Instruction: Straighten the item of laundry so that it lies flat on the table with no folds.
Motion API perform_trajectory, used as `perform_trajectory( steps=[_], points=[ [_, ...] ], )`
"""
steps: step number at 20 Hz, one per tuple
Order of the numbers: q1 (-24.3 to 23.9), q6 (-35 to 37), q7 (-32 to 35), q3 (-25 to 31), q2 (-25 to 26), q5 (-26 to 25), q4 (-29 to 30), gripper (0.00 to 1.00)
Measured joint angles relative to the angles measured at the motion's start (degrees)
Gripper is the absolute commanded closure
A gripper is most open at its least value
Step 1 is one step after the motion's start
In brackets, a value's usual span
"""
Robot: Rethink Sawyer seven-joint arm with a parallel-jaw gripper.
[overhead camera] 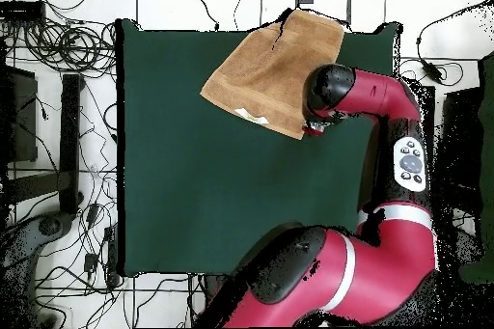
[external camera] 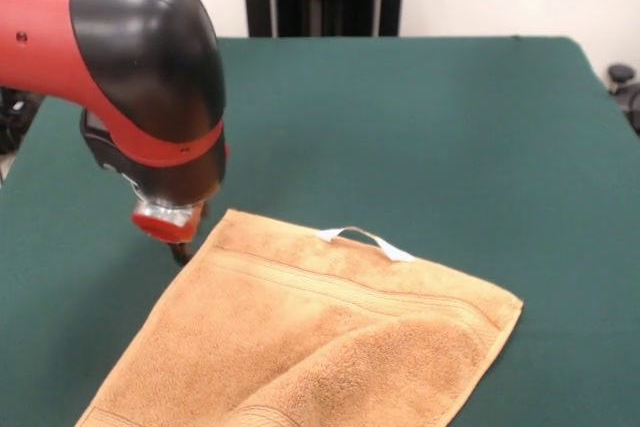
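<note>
The end effector (external camera: 183, 247) sits at the towel's (external camera: 320, 337) far left corner, mostly hidden under the arm's wrist (external camera: 150, 67); open or closed cannot be told. The towel lies at the table's (external camera: 420, 127) near edge, one corner folded over, its near end cut off.

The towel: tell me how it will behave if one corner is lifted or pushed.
The towel probably flops: one flap is already folded over on itself, so a lifted corner should drape, not hold its shape. The looped pile looks grippy against the table cloth, so a push likely bunches it rather than slides it. It seems light.
</note>
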Motion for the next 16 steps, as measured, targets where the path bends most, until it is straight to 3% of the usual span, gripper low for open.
perform_trajectory(
  steps=[4,16],
  points=[
    [-0.86,-0.26,0.00,0.00,-3.57,-2.15,2.99,0.00],
    [-1.79,-1.14,-2.55,1.25,-9.07,-6.05,3.44,0.00]
  ],
)
